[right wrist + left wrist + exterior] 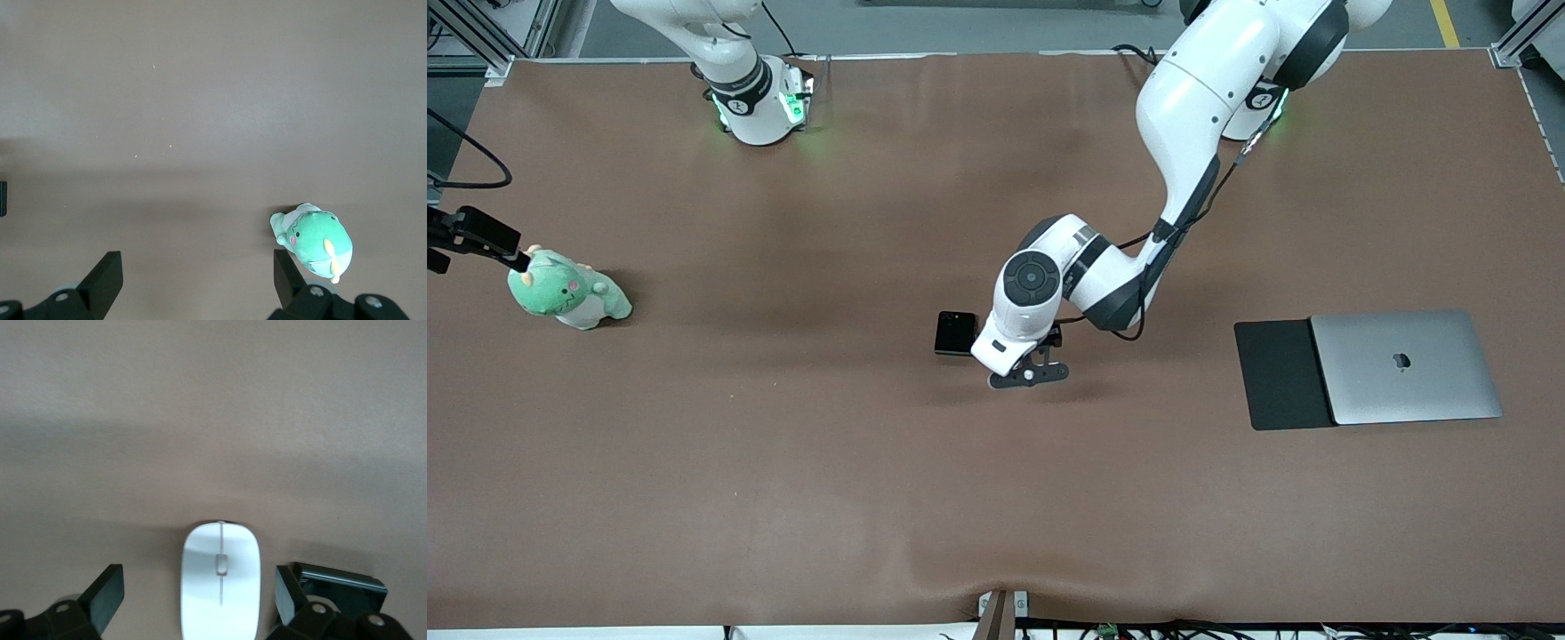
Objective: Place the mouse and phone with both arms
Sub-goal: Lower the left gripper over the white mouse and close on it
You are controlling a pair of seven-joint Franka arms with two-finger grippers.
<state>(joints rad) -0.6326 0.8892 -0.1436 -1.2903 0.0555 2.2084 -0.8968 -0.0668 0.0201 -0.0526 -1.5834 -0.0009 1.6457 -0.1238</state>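
So the left arm's black two-finger hand (1029, 372) is down low in the middle of the brown mat-covered surface (783, 462), fingers spread wide and not gripping anything. In the left wrist view the small glossy white oval mouse (221, 581) with the thin centre line sits on the surface right between the two black fingers (107, 593), with a gap on each side, so nothing's touching it. From the front camera the arm's wrist covers the mouse completely. The small black nearly square folded phone (955, 333) with rounded corners lies flat on the surface just beside that hand, toward the right arm's end of the table; you can also catch its edge (341, 583) next to one finger in the left wrist view. The right arm's black hand (197, 283) is also spread open and empty, hanging over the right arm's end of the surface, with the green and white plush dinosaur toy (313, 241) on the surface below and close to one finger. Over at the left arm's end there's a closed silver laptop (1405, 366) lying partly on a flat black rectangular pad (1276, 375), well apart from the phone.
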